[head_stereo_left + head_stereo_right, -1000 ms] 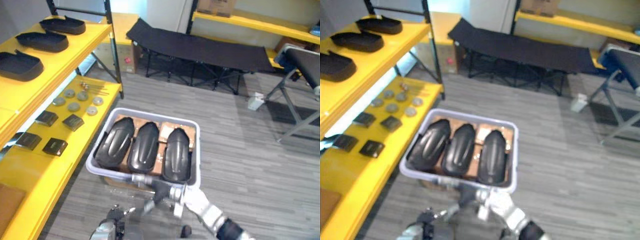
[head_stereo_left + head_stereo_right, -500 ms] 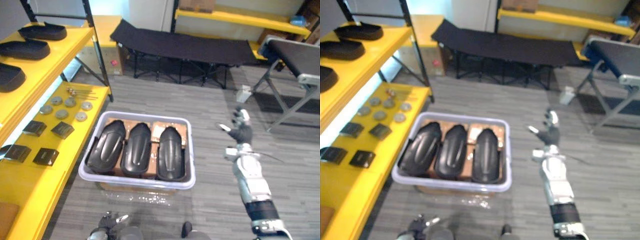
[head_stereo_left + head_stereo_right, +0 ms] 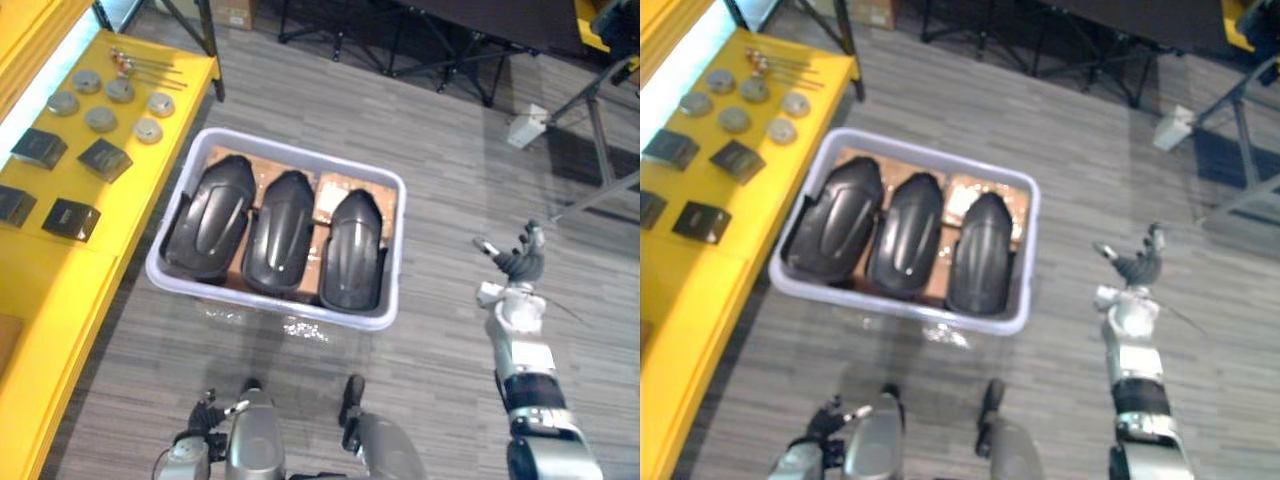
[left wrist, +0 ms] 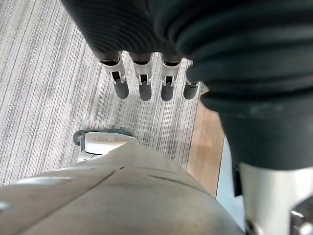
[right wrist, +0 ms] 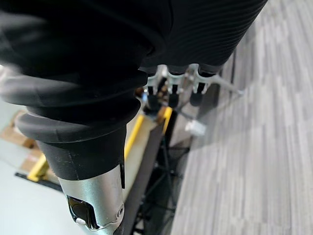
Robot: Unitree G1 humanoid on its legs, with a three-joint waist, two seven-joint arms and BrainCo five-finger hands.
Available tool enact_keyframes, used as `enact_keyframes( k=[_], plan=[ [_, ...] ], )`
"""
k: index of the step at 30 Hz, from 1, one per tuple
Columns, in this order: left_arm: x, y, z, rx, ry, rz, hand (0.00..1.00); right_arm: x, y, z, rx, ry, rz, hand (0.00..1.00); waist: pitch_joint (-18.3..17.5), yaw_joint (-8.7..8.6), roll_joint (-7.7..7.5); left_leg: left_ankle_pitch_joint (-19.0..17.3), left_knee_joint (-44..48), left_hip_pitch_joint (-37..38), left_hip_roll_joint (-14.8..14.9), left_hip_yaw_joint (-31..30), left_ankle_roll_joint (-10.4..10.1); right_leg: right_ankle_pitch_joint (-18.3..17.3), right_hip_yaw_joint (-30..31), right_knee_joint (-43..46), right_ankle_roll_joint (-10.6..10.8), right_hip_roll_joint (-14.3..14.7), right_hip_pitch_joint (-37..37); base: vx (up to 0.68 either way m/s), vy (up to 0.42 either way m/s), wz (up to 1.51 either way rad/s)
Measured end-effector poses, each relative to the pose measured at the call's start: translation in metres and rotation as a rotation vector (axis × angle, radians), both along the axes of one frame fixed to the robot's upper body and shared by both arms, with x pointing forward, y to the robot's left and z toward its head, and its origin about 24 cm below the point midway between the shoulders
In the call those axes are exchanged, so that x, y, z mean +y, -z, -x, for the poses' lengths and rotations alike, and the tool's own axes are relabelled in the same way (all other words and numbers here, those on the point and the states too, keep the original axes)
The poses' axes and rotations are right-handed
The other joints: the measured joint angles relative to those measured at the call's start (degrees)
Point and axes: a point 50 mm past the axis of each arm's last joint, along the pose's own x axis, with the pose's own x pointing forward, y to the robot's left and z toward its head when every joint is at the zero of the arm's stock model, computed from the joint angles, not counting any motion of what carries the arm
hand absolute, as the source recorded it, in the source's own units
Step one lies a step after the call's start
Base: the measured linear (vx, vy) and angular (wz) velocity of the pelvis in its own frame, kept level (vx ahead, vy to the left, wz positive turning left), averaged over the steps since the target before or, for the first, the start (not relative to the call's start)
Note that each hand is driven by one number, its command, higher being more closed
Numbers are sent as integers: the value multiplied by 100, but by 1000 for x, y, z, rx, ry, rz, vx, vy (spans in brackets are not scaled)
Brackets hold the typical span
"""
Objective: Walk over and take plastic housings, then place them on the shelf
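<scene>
Three black plastic housings (image 3: pixel 208 228) (image 3: pixel 277 243) (image 3: pixel 352 260) lie side by side in a pale lavender bin (image 3: pixel 310 166) on a cardboard box. The yellow shelf (image 3: pixel 60 290) runs along the left. My right hand (image 3: pixel 521 264) is held up over bare floor to the right of the bin, well apart from it, fingers spread and holding nothing. My left hand (image 3: pixel 203 415) hangs low at the bottom of the view, short of the bin; in the left wrist view its fingers (image 4: pixel 145 81) point straight down at the floor, empty.
On the yellow shelf lie several grey discs (image 3: pixel 100 118), thin rods (image 3: pixel 150 66) and dark square pads (image 3: pixel 105 158). Black folding-frame legs (image 3: pixel 400 45) stand beyond the bin. A small white object (image 3: pixel 524 125) and more frame legs (image 3: pixel 605 150) are at the far right.
My right hand swung from the bin's near edge out to the right and now stays raised there. The camera tipped downward, so the upper shelf with its housings left the picture.
</scene>
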Motion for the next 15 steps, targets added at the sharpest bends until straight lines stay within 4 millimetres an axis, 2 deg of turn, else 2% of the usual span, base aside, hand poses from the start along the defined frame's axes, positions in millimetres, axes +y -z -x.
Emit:
enact_keyframes(
  k=[3, 10, 12, 15],
  plan=[
    [-1, -2, -6, -18, 1, 5, 0, -4, -8, -7, 0, -15, 18, 0, 136, 9, 13, 16, 4, -110, -38, -41, 23, -4, -43, 46, 5, -31, -104, -14, 30, 6],
    [-5, -4, -11, -31, 20, 17, 0, 3, -7, -21, 83, -76, 18, 0, 162, 59, 46, 31, 43, -199, -74, -113, 39, -80, -75, 226, 19, -77, -228, 9, 19, 5],
    [-11, -4, -16, -37, 50, 22, 0, 4, -11, -24, 81, -93, 22, 0, 220, 79, 140, 51, 28, -206, -127, -124, 58, -159, -83, 360, 36, -149, -281, -15, 17, 7],
    [-15, -6, -22, -54, 47, 43, 0, 12, -9, -28, 109, -141, 66, 0, 266, 132, 203, 153, -108, -211, -209, -118, 73, -177, -84, 420, 47, -231, -373, -6, 0, 1]
  ],
)
